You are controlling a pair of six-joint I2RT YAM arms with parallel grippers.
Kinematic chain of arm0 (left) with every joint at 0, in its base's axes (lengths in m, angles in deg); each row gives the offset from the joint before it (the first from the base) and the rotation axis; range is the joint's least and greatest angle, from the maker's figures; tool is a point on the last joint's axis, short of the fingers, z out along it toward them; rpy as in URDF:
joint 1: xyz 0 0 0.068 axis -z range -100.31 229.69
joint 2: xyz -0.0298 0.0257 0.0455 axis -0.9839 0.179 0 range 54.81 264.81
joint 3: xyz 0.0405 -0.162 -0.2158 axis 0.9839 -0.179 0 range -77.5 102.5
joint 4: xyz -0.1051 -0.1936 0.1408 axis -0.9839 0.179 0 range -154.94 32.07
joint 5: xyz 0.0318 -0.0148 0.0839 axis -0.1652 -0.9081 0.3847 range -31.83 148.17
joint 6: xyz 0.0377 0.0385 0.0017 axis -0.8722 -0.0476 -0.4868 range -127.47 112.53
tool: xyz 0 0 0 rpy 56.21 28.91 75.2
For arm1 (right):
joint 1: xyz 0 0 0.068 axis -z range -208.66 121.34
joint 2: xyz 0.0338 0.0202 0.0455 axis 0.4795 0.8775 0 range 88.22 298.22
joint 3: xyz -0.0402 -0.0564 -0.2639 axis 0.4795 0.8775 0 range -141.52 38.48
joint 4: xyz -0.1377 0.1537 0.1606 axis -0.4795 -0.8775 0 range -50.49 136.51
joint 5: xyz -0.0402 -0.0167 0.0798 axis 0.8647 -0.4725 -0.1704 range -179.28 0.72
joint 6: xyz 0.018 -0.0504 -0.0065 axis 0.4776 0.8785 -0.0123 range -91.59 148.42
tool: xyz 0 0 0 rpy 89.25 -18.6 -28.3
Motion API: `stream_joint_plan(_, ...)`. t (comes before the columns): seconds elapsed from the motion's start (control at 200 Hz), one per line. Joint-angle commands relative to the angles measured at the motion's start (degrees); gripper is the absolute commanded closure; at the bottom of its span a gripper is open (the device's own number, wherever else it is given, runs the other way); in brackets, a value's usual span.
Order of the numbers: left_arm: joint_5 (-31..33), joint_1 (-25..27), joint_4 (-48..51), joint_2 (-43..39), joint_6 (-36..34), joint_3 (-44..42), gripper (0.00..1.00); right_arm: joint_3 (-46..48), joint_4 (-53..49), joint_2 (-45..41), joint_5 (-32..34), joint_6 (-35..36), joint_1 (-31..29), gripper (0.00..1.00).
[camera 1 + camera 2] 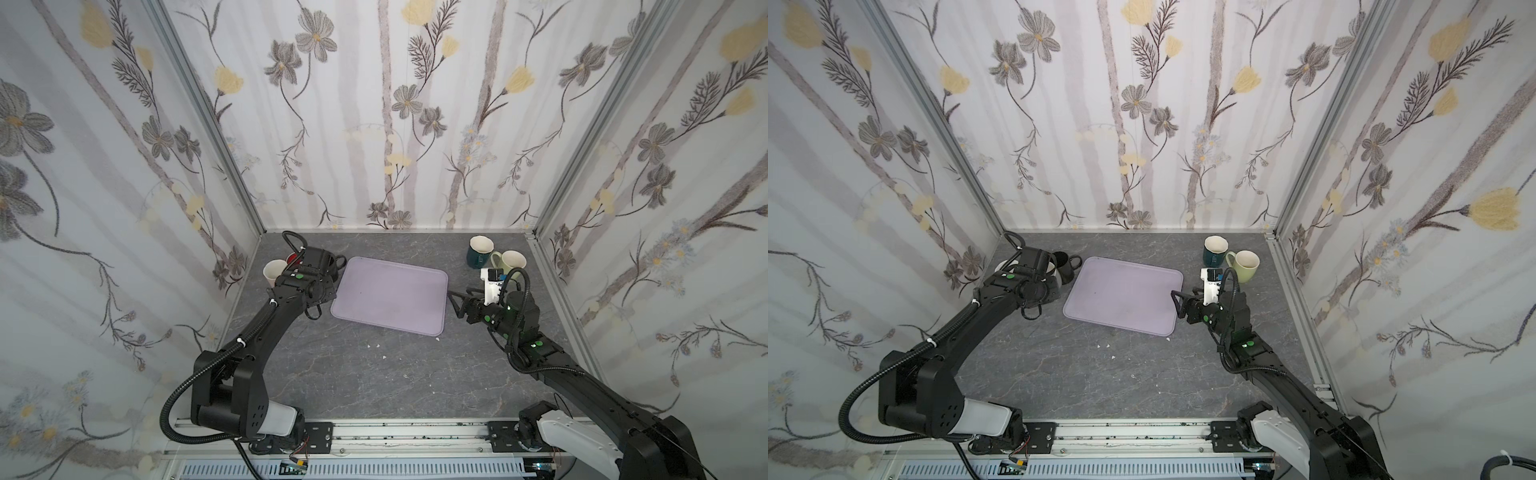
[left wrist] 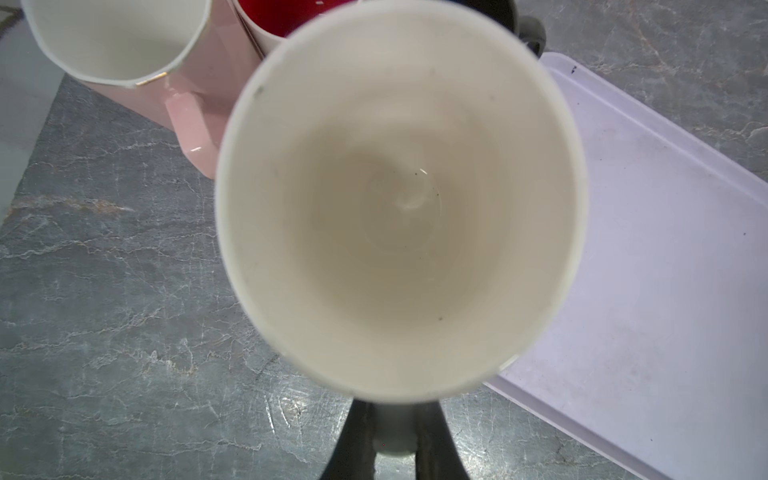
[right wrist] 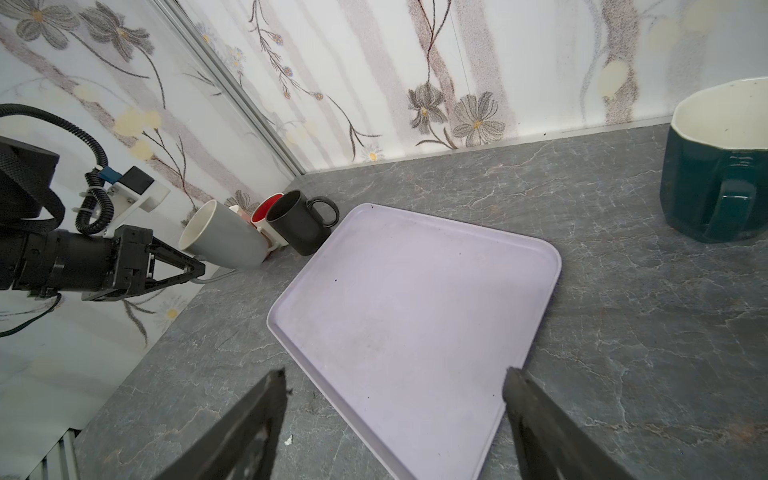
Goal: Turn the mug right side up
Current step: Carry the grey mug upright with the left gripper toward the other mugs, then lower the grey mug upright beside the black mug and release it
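Note:
A grey mug (image 3: 226, 239) with a cream inside (image 2: 399, 208) hangs tilted at the table's back left. Its mouth faces the left wrist camera and its base points down toward the table. My left gripper (image 2: 392, 415) is shut on the mug's handle (image 2: 392, 436); in the right wrist view the left gripper (image 3: 199, 270) sits just under the mug's rim. In both top views the left wrist covers most of this mug. My right gripper (image 3: 395, 374) stands open and empty over the near right corner of the lilac tray (image 3: 415, 291).
Upright pink (image 2: 199, 104), red (image 3: 266, 210) and black (image 3: 297, 226) mugs crowd the back left corner behind the held mug. A dark green mug (image 1: 480, 251) and a light green mug (image 1: 509, 264) stand at the back right. The tray (image 1: 390, 299) lies in the middle.

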Motion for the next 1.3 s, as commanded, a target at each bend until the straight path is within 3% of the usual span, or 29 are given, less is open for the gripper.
stream_joint_plan(0.0, -0.8, -0.1, -3.5, 1.9, -0.7, 1.3, 1.00, 0.4, -0.5, -0.5, 1.4, 0.6, 0.2, 0.17)
stream_joint_plan(0.645, -2.5, 0.0, -1.4, 19.2, -3.4, 12.9, 1.00, -1.2, -4.5, -1.8, 2.2, 0.7, 1.0, 0.17)
stream_joint_plan(1.179, -1.3, 0.1, 0.3, 25.2, -4.6, 17.5, 1.00, -2.5, -6.5, -2.0, 2.5, 1.1, 1.4, 0.15)
stream_joint_plan(1.234, -0.9, 0.4, 0.3, 24.6, -4.6, 17.5, 0.73, -2.8, -6.6, -1.6, 2.4, 1.1, 1.4, 0.14)
stream_joint_plan(1.294, -0.8, 0.7, 0.2, 23.9, -4.7, 17.5, 0.52, -3.0, -6.4, -1.2, 2.4, 0.9, 1.5, 0.11)
